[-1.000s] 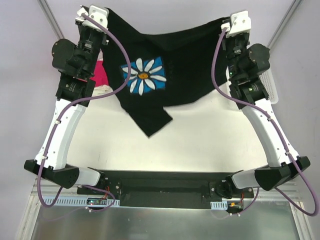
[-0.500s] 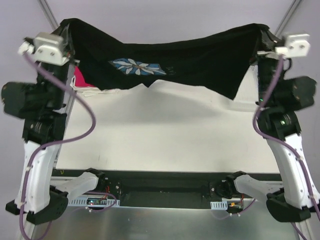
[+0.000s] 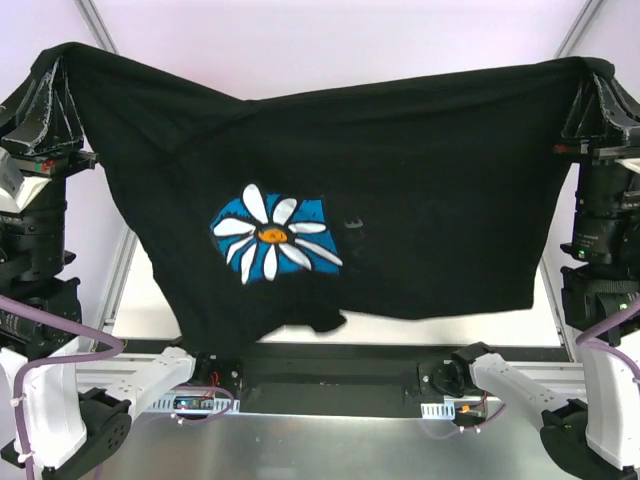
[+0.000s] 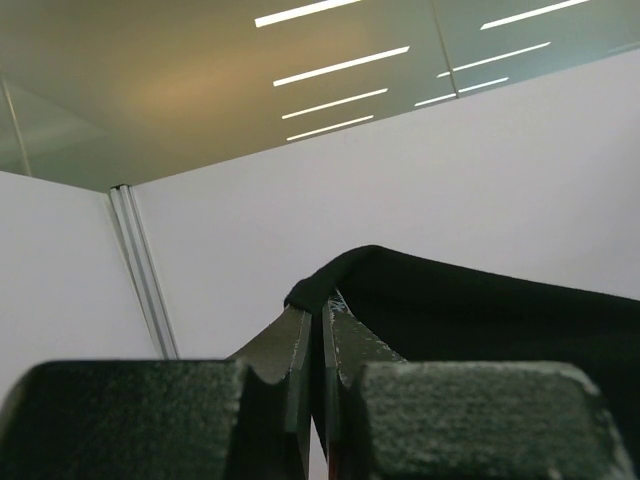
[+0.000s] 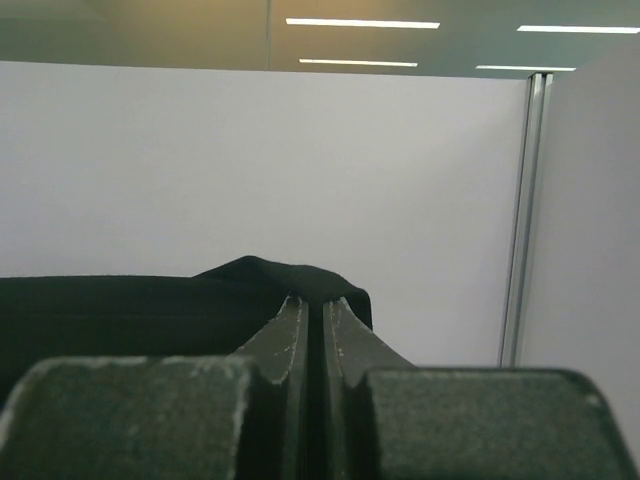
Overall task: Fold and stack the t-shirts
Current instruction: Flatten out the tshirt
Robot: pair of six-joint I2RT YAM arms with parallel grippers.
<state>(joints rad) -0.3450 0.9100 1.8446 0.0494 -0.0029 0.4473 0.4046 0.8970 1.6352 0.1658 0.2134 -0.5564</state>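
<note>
Both arms are holding the black daisy-print t-shirt (image 3: 420,190) spread wide and high above the worktop (image 3: 550,318), with the print facing the top camera and the hem hanging free. The left arm's fingers (image 4: 296,345) are pinching one top corner, and the right arm's fingers (image 5: 285,335) are pinching the other. In both wrist views only a small fold of cloth is sitting at the very tips. That shallow bite is looking like the main risk: a quick swing down could be tugging a corner loose and dropping the shirt in a heap. The top edge is sagging mid-span and one lower corner is curling, so a careless lay-down could be trapping wrinkles.
</note>
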